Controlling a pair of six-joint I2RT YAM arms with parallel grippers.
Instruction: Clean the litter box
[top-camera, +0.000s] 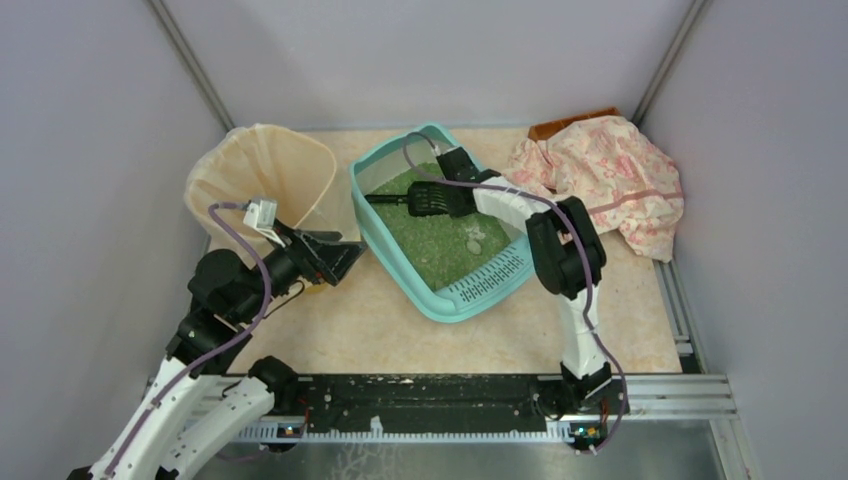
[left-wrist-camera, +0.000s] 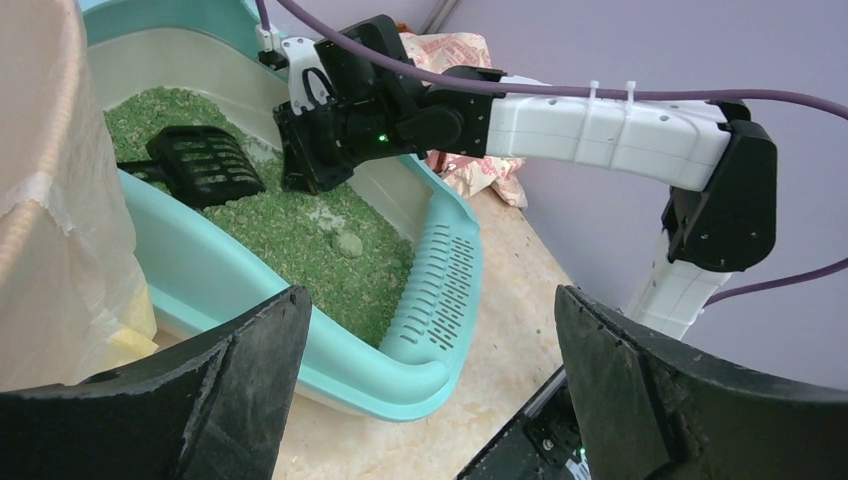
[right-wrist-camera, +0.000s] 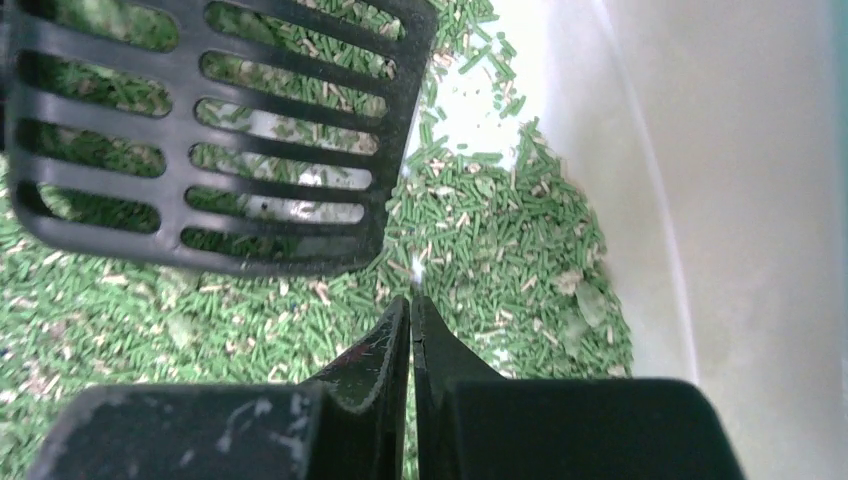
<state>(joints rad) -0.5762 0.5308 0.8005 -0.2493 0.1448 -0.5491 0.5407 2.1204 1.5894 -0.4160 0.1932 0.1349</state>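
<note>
The teal litter box (top-camera: 445, 305) lies at the table's middle, its slotted grate (top-camera: 492, 274) at the near end and green granules inside. On the granules rests a black slotted scoop (top-camera: 422, 200). My right gripper (top-camera: 452, 203) hangs inside the box just beside the scoop's head. In the right wrist view it (right-wrist-camera: 411, 300) is shut with nothing between the fingers, the scoop (right-wrist-camera: 210, 130) above left and the box wall (right-wrist-camera: 720, 150) to the right. A pale clump (top-camera: 475, 237) sits in the litter. My left gripper (top-camera: 350, 255) is open, left of the box.
A beige bag-lined bin (top-camera: 265, 175) stands at the back left, right beside my left gripper. A floral cloth (top-camera: 610, 180) is heaped at the back right over a brown object (top-camera: 560, 125). Grey walls enclose the table on three sides.
</note>
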